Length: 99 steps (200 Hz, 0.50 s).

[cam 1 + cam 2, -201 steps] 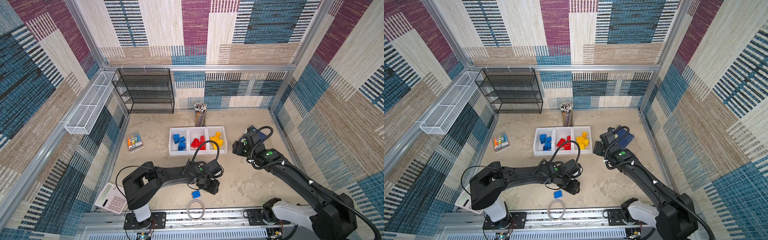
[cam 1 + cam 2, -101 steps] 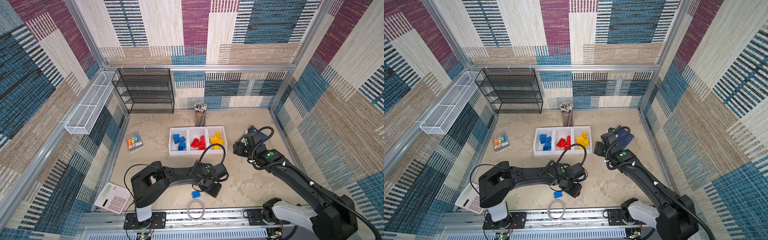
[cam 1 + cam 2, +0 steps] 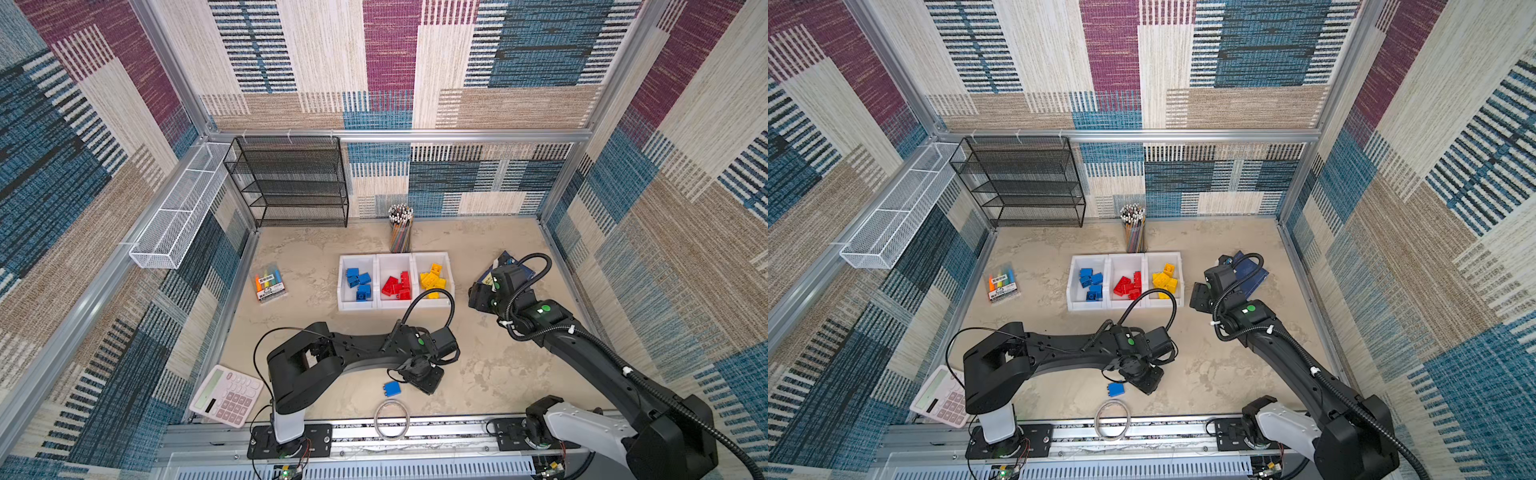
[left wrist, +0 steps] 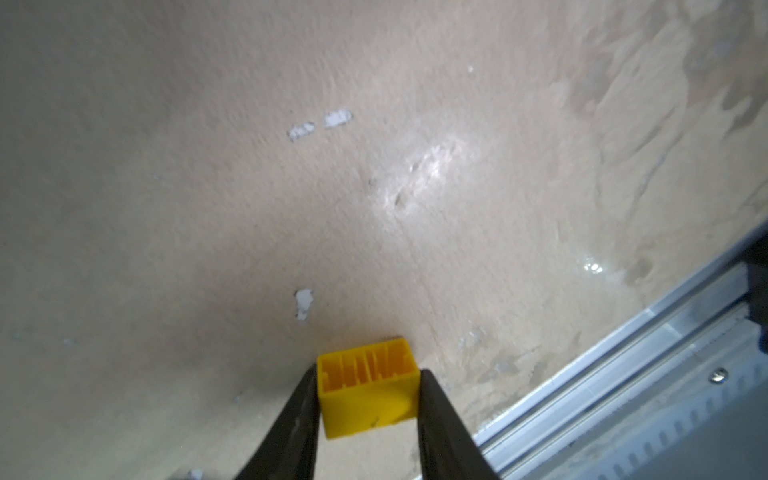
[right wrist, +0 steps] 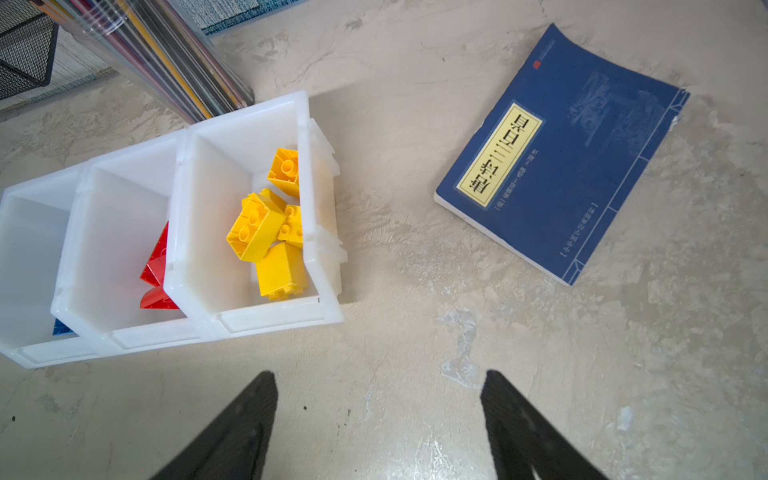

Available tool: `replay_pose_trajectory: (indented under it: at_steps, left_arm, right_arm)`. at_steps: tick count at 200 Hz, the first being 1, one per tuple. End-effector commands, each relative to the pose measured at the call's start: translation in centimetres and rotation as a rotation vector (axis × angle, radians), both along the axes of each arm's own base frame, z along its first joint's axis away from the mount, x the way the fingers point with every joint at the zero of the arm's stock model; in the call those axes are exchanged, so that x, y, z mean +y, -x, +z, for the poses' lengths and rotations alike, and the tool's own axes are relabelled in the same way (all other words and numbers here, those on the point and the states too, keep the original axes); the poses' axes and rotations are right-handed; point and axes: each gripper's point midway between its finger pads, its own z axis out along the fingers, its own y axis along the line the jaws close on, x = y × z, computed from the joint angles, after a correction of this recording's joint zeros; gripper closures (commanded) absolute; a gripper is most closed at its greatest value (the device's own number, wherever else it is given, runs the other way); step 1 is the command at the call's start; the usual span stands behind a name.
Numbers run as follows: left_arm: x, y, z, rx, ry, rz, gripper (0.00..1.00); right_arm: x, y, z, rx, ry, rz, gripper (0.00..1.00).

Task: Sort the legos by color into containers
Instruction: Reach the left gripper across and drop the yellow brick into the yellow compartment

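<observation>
Nearly done: bins [image 3: 376, 270] hold colour-sorted legos [image 3: 397, 286]. Left gripper [image 4: 367, 372] clamps a yellow brick [image 4: 368, 401] low over the table [image 3: 478, 374]. A blue brick [image 3: 392, 389] lies loose beside it. Right gripper [image 5: 379, 374] is spread and empty.

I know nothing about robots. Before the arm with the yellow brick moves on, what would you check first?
1. Grip: the left gripper is shut against both sides of the yellow brick: ok.
2. Brick lifted off the table: cannot tell.
3. Room in the yellow bin, which holds only yellow bricks: ok.
4. The right gripper, open and empty, is beside that bin, not over it: ok.
5. All bricks sorted: a blue brick lies loose on the table: not ok.
</observation>
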Motion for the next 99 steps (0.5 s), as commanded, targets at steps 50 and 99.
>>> replay_pose_trajectory:
  at_steps: [50,99]
  left_arm:
    - [-0.5,-2.9,3.1,-0.115,0.037,-0.054,0.63]
    - [-1.1,-13.0,9.3,-0.268,0.15,-0.006,0.63]
  right_arm:
    - [-2.3,-0.1,2.9,-0.062,0.039,-0.064,0.19]
    - [-2.9,0.4,4.6,-0.113,0.004,-0.077,0.19]
